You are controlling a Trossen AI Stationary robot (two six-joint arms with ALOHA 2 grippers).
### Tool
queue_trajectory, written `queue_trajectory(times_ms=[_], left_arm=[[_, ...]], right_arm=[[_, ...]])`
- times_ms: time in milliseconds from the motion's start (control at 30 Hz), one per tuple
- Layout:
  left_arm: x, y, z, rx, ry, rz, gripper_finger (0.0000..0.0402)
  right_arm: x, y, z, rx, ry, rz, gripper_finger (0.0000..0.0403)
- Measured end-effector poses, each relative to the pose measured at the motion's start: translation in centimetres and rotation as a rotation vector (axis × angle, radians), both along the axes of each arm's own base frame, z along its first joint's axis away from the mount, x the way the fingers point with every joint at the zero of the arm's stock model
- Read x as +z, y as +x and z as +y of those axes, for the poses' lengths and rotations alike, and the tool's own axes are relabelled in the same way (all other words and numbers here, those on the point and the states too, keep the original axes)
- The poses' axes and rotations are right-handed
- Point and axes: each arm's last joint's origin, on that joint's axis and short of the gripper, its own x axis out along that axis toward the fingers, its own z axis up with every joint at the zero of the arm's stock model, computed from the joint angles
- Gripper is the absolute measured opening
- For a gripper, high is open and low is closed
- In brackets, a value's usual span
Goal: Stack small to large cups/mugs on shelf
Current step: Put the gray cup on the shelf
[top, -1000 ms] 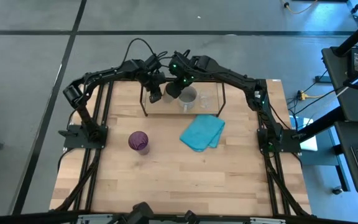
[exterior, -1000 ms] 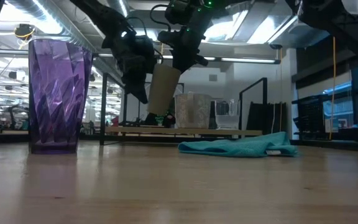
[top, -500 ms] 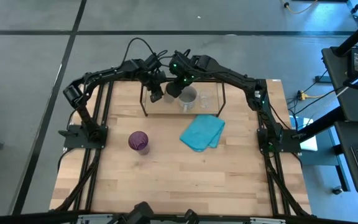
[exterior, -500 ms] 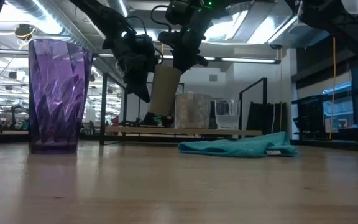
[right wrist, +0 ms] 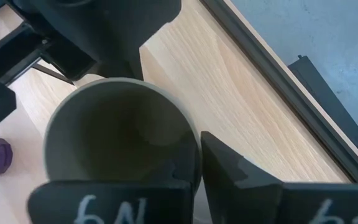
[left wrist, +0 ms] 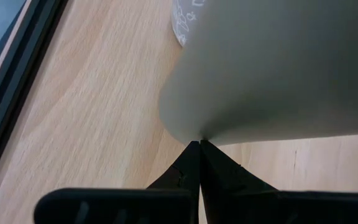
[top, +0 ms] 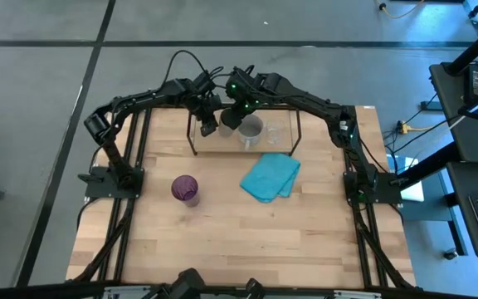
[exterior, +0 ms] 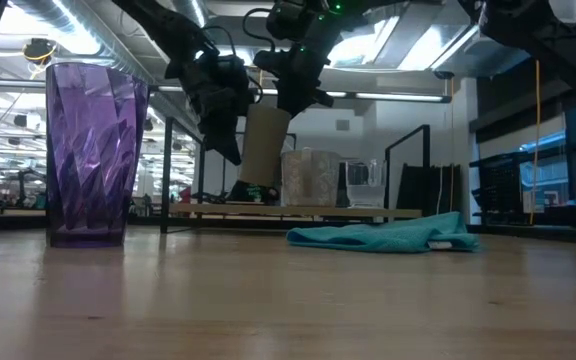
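Observation:
The olive-green cup (top: 230,121) hangs tilted above the shelf's (top: 194,143) wooden base (exterior: 298,211), with my right gripper (right wrist: 199,163) shut on its rim. My left gripper (top: 209,126) is shut, just to the table's left of the cup, with its tips at the cup's side. The grey mug (top: 250,131) and the clear glass (top: 274,133) stand on their bottoms on the shelf's base, to the right of the cup. The purple tumbler (top: 185,189) stands upright on the table in front of the shelf. My left gripper's shut fingertips (left wrist: 199,149) meet the olive cup's outer wall (left wrist: 204,127), coming from the table's left side and slanting down. My right gripper holds the cup's rim (right wrist: 194,146) with one finger inside (right wrist: 180,169) and one outside (right wrist: 232,171), coming from above. The cup hangs tilted below it, clear of the shelf's base.
A folded turquoise cloth (top: 270,177) lies on the table in front of the shelf's right end. The shelf's thin uprights (exterior: 166,170) and top rail stand close around both grippers. Bare wood lies toward the table's near edge (top: 239,249).

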Motion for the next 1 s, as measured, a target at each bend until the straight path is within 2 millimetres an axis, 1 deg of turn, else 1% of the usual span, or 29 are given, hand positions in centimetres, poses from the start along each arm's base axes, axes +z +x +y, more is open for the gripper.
queue_trajectory(times_ms=[367,433,633,800,867,1000], left_arm=[[0.0,0.0,0.1,0.005,0.009,0.005,0.0],[0.0,-0.1,0.1,0.005,0.016,0.012,0.0],[0.0,-0.5,0.6,0.022,0.019,0.01,0.0],[0.0,-1.0,1.1,0.04,0.007,0.012,0.0],[-0.4,-1.2,1.2,0.041,-0.003,0.005,0.0],[-1.8,-1.7,0.9,0.041,-0.035,0.025,0.0]], right_arm=[[-0.2,0.0,0.0,-0.005,0.001,0.01,0.0022],[-0.5,0.2,0.0,-0.003,0.001,0.01,0.0022],[-1.5,0.8,-0.1,0.016,-0.002,0.027,0.0022],[-1.5,0.9,-0.2,0.02,-0.011,0.016,0.0022],[-1.5,0.8,-0.5,0.013,-0.011,0.013,0.0022],[-1.4,0.8,-0.9,0.002,-0.019,-0.003,0.0022]])
